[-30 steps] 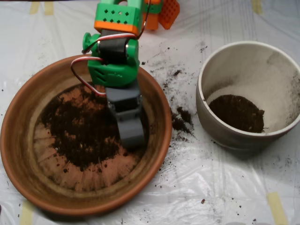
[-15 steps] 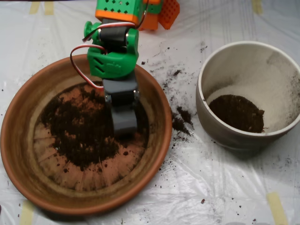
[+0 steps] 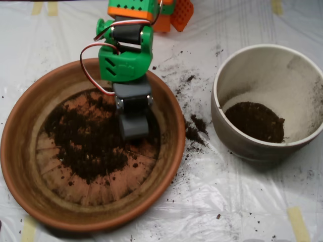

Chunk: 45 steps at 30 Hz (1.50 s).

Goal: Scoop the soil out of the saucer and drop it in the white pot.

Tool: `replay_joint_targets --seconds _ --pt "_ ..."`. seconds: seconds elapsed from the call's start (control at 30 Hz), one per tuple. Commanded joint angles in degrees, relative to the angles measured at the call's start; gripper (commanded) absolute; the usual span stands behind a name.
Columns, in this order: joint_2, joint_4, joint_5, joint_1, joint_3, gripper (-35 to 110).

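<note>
Terracotta saucer (image 3: 20, 151) sitting at 9 o'clock side of plastic-covered bench (image 3: 242, 201), holding dark soil (image 3: 86, 146) spread over its middle. Grey pincer (image 3: 134, 126) pointing down into saucer, tip resting at soil's 3 o'clock edge; whether its shells are spread or pressed together, cannot tell. Green arm (image 3: 123, 55) reaching in from 12 o'clock. White pot (image 3: 267, 75) standing at 3 o'clock, apart from saucer, with soil patch inside. Spilled soil (image 3: 194, 128) lying on bench between saucer and pot.
</note>
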Motion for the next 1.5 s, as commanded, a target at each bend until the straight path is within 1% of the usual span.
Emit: replay_joint_targets --seconds 0.0,0.13,0.3,0.4,0.5,0.7,0.97,1.07,1.23,1.4,1.47 --pt "-1.8 0.4 1.2 1.0 -6.9 -1" --pt "0.3 -2.8 5.4 2.7 -9.7 -1" --pt "7.5 -11.1 11.5 3.2 -4.0 -1" --pt "15.2 -13.9 15.7 4.0 0.6 -1" --pt "23.1 -12.7 18.0 4.2 2.6 -1" --pt "35.5 -1.3 17.5 -0.9 -0.4 -1" --pt "41.6 17.1 17.7 -12.0 -17.1 -1" --pt "39.0 23.3 17.9 -16.9 -26.5 -1" --pt "29.5 32.3 17.2 -25.2 -41.0 -1" --pt "22.7 37.3 16.0 -32.6 -45.6 0" --pt "21.5 37.7 16.4 -34.7 -44.9 1"
